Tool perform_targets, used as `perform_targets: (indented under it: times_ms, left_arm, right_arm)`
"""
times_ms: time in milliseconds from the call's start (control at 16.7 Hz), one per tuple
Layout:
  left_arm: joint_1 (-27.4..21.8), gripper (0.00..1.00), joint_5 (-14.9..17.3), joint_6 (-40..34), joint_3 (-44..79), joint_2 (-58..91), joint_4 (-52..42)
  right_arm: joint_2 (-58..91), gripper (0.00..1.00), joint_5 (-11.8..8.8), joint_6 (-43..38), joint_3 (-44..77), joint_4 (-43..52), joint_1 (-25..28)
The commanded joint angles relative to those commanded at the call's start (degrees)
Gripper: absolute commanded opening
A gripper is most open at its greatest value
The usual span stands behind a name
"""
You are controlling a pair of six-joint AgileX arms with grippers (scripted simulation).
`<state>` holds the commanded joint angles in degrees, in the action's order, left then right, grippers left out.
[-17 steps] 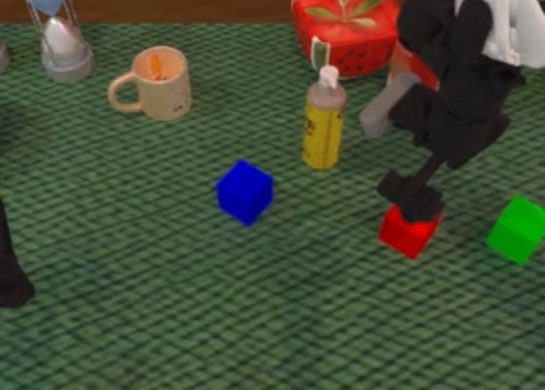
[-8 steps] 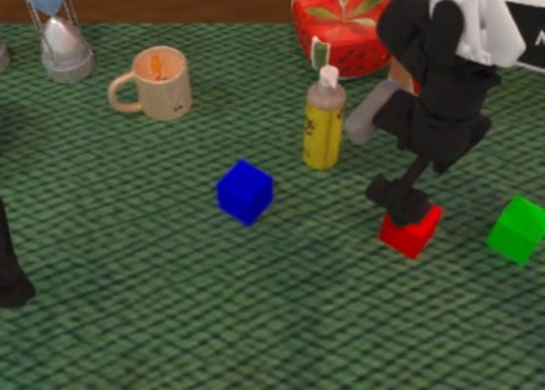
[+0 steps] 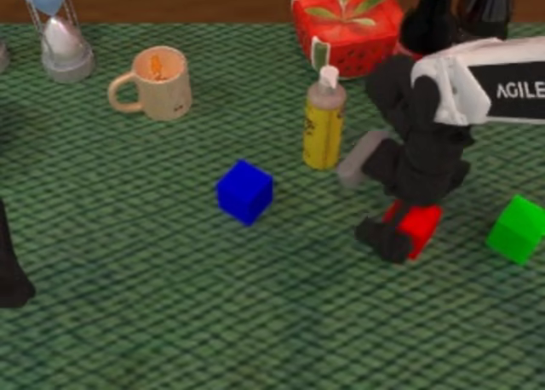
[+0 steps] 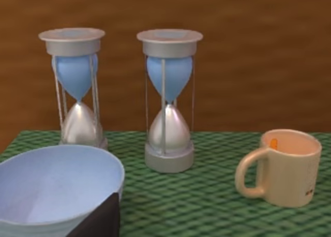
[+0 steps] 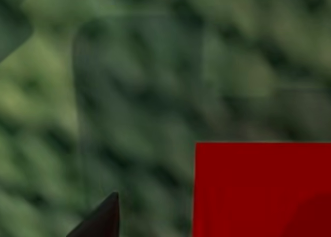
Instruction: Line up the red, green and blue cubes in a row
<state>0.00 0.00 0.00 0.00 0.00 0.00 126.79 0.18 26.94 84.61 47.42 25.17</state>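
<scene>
None of the row is built yet: my right gripper (image 3: 393, 237), at four o'clock on the table, is down at the red cube (image 3: 420, 224), grip unclear, with the green cube (image 3: 517, 228) near its three o'clock and the blue cube (image 3: 244, 191) well apart toward nine; my left arm sits parked at the left edge.

My right gripper (image 3: 393, 234) is low beside the red cube (image 3: 420, 224). The yellow bottle (image 3: 324, 126) stands close behind. Open mat (image 3: 324, 322) lies toward the blue cube (image 3: 244, 192).
</scene>
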Motion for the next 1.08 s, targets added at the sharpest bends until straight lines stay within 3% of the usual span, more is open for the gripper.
perform_targets:
  times_ms: [300, 1080]
  left_arm:
    - [0.00, 1.00, 0.00, 0.00, 0.00, 0.00, 0.00]
    - [0.00, 1.00, 0.00, 0.00, 0.00, 0.00, 0.00]
  right_arm:
    - [0.81, 1.00, 0.01, -0.01, -0.89, -1.31, 0.04]
    - [0.81, 0.02, 0.01, -0.01, -0.89, -1.31, 0.04]
